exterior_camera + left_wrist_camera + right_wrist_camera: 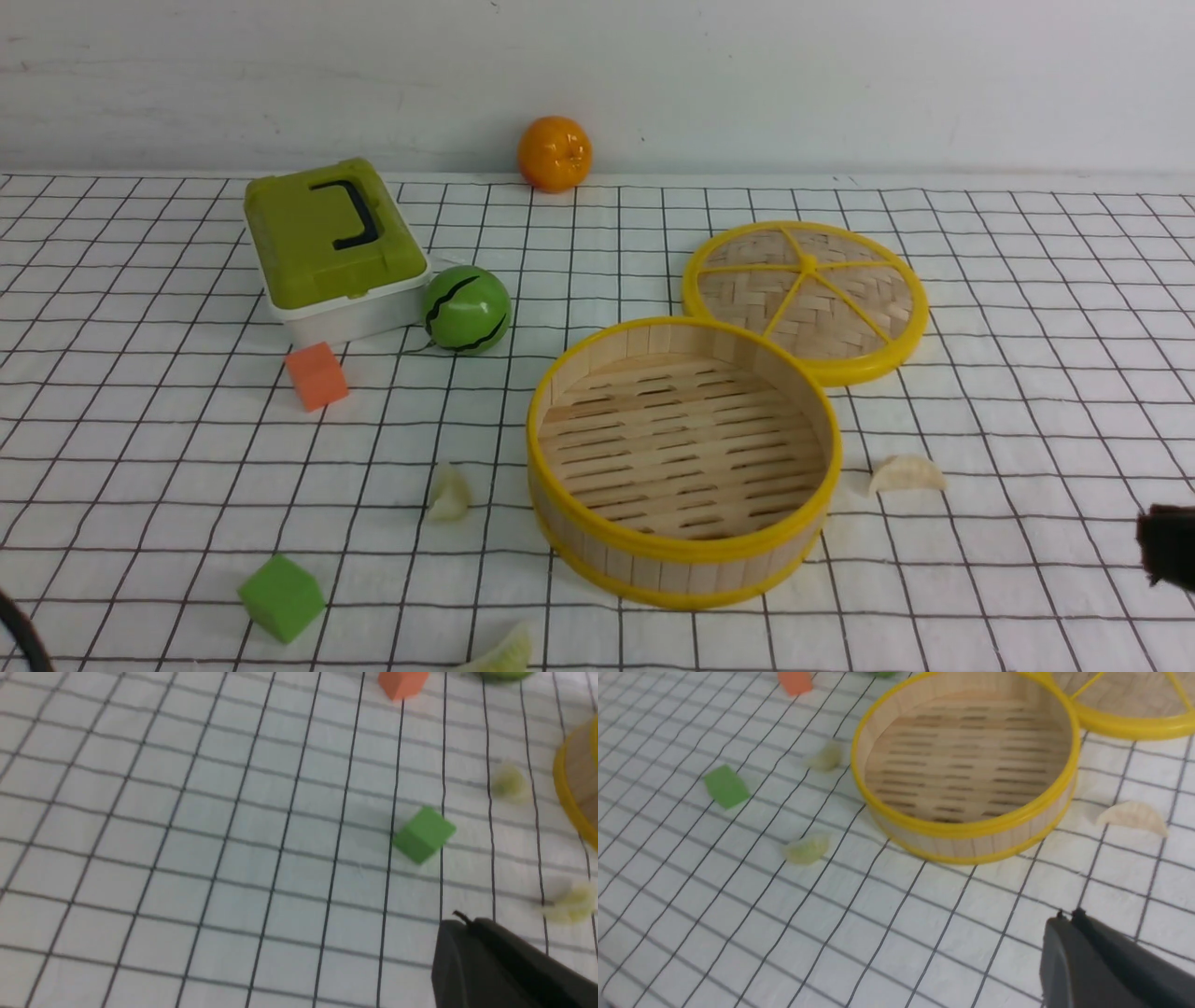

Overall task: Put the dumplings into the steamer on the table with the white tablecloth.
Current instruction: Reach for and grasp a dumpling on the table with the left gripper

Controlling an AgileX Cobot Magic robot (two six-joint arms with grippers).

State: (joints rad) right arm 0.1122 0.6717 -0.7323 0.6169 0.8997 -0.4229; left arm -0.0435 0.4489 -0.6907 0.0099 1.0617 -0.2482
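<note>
Hanging over the bench [1027,308] with both jaws pressed together on nothing. Might shove a dumpling [906,474] away unless opened.

The steamer [681,571] stands upright and open on the white tablecloth [140,448], right of the middle. It is a round bamboo basket with a pale wooden wall, yellow rims top and bottom, and a slatted floor in full view. All three dumplings lie on the cloth outside it. The left dumpling [449,493], pale green, lies just beside its left wall. The right dumpling [906,476], a whitish pleated crescent, lies near its right side. The near dumpling [499,653], pale green, is cut off by the front view's lower edge. The cloth, thinly checked and slightly wrinkled, covers the worktop [1027,392].
</note>
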